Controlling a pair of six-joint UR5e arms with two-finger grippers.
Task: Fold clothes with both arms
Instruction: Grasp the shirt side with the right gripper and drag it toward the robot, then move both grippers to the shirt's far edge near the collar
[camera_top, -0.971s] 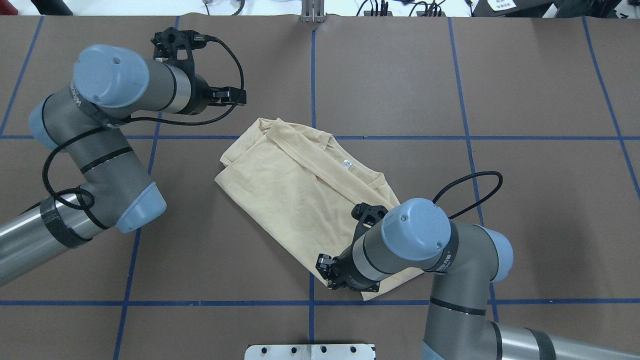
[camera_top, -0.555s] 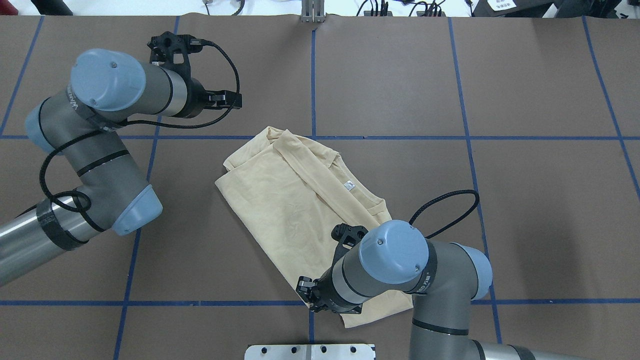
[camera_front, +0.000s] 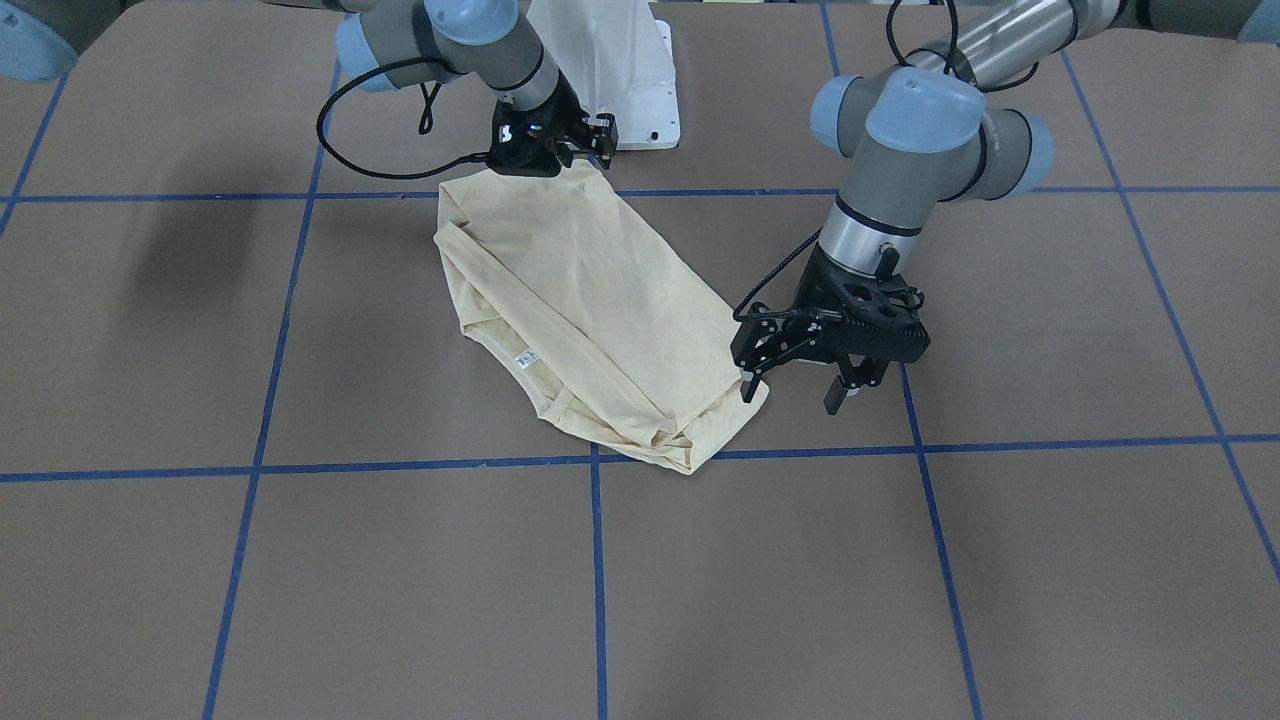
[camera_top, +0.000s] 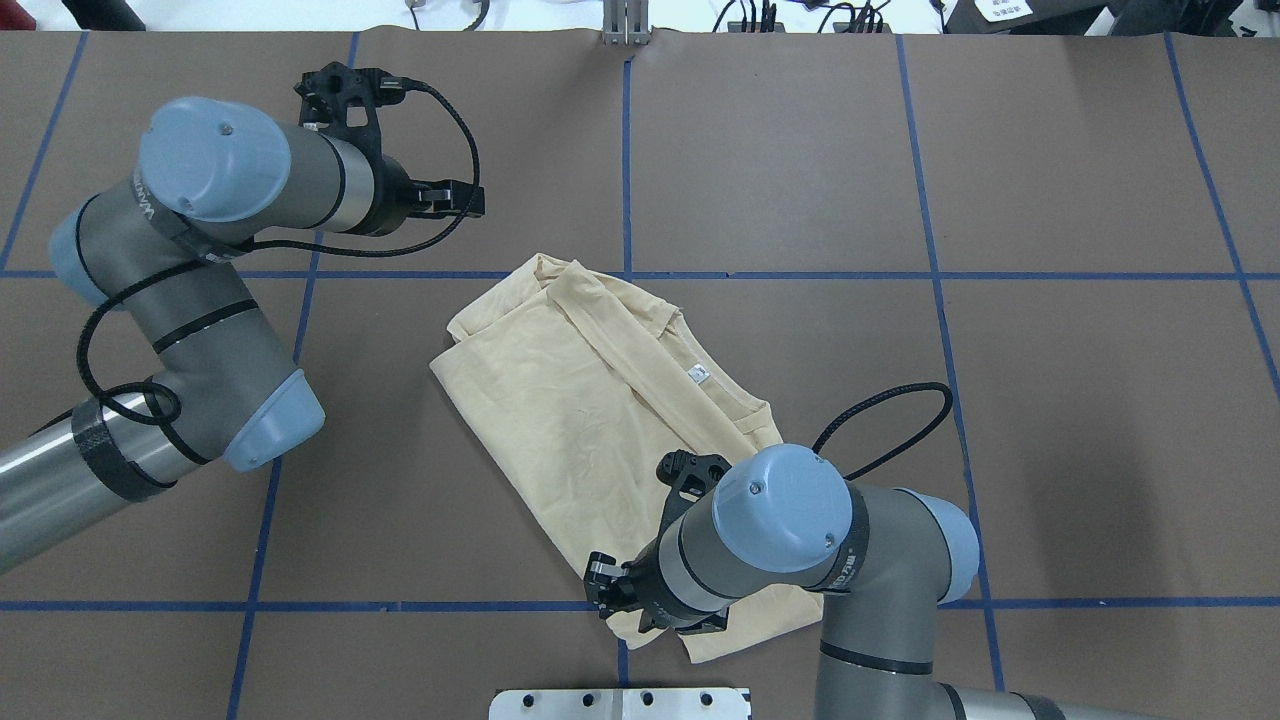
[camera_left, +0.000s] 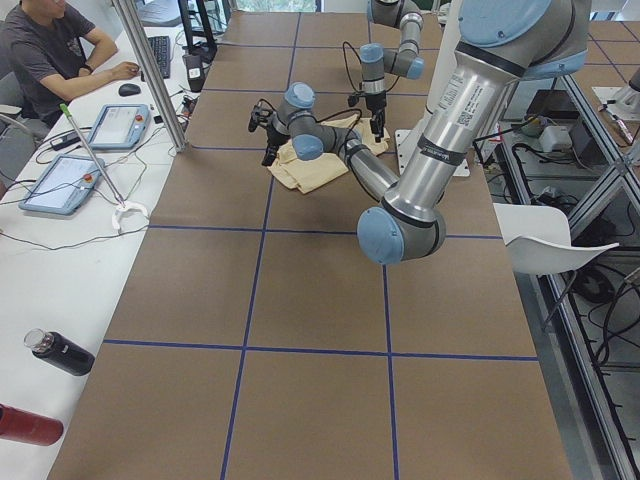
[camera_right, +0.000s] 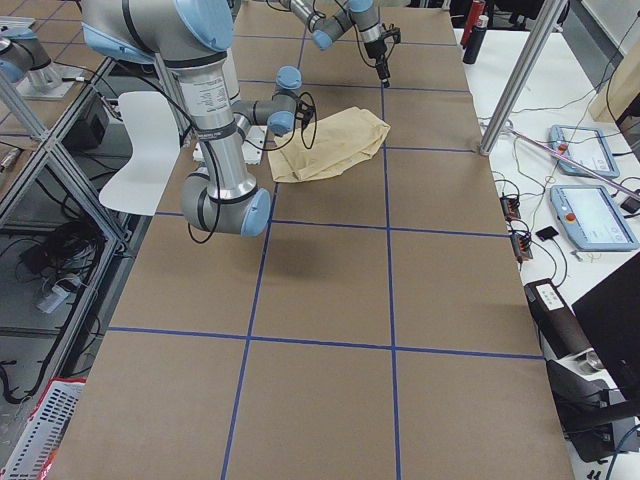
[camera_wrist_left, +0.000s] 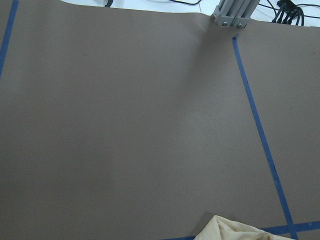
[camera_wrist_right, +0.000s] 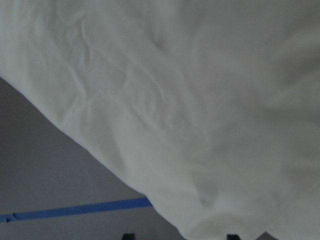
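Note:
The cream T-shirt (camera_top: 570, 420) lies folded and slanted on the brown table, its white neck label (camera_top: 698, 375) facing up; the print is hidden. It also shows in the front view (camera_front: 580, 290). My right gripper (camera_top: 615, 600) is low at the shirt's near corner and is letting go of the cloth; in the front view (camera_front: 560, 150) it sits at the shirt's top end. Cloth (camera_wrist_right: 175, 100) fills the right wrist view. My left gripper (camera_top: 478, 201) is open and empty, raised beyond the shirt's far left corner; in the front view (camera_front: 790, 393) it hangs beside the shirt's corner.
The white pedestal base (camera_front: 620, 80) stands just behind the right gripper. Blue tape lines (camera_top: 780, 275) grid the table. A metal post (camera_top: 625, 25) stands at the far edge. An operator (camera_left: 50, 50) sits at a side desk with tablets (camera_left: 115, 125).
My right gripper has moved toward the robot's base and a little left, and the shirt has slid with it. My left gripper has barely moved.

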